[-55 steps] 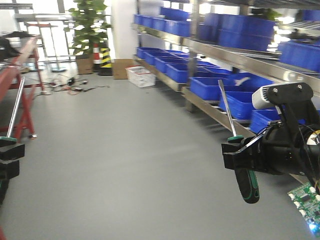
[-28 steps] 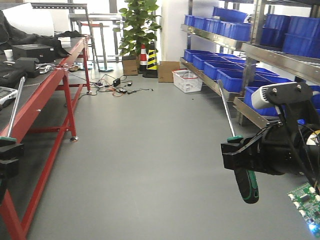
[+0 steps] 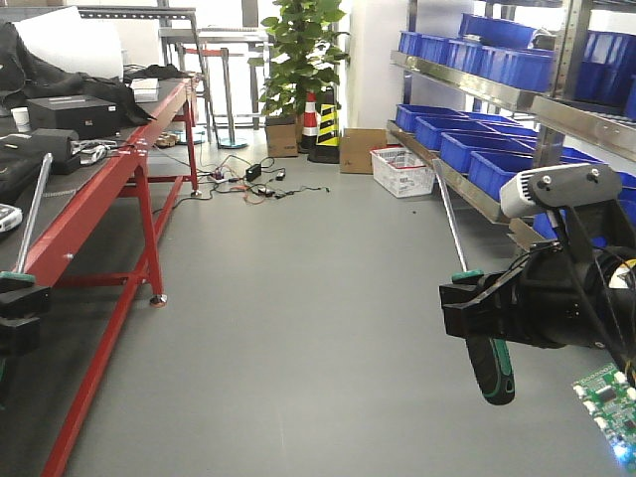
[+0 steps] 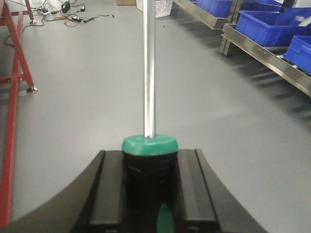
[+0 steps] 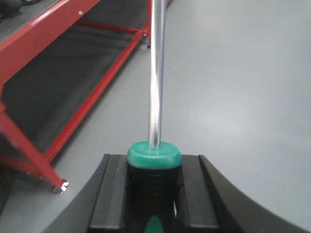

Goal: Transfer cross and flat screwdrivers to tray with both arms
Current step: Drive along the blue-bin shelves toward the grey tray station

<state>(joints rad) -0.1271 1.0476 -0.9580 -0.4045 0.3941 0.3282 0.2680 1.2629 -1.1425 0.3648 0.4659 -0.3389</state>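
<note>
L gripper [image 4: 149, 187] is pinching L screwdriver [image 4: 149, 68] by its black handle, jaws pressing on both sides, green collar sitting just above them, shaft pointing up & away. R gripper [image 5: 153, 189] is clamping R screwdriver [image 5: 156, 73] the same way. In front view its handle end is hanging below the jaws, shaft tilting up-left. Both are hanging in air over grey floor [image 3: 298, 328], well apart: L one nr red bench [image 3: 119, 179], R one nr shelves w/ blue bins [image 3: 447, 149]. Plant [image 3: 303, 50] & cone [image 3: 310, 124] are standing at far end.
</note>
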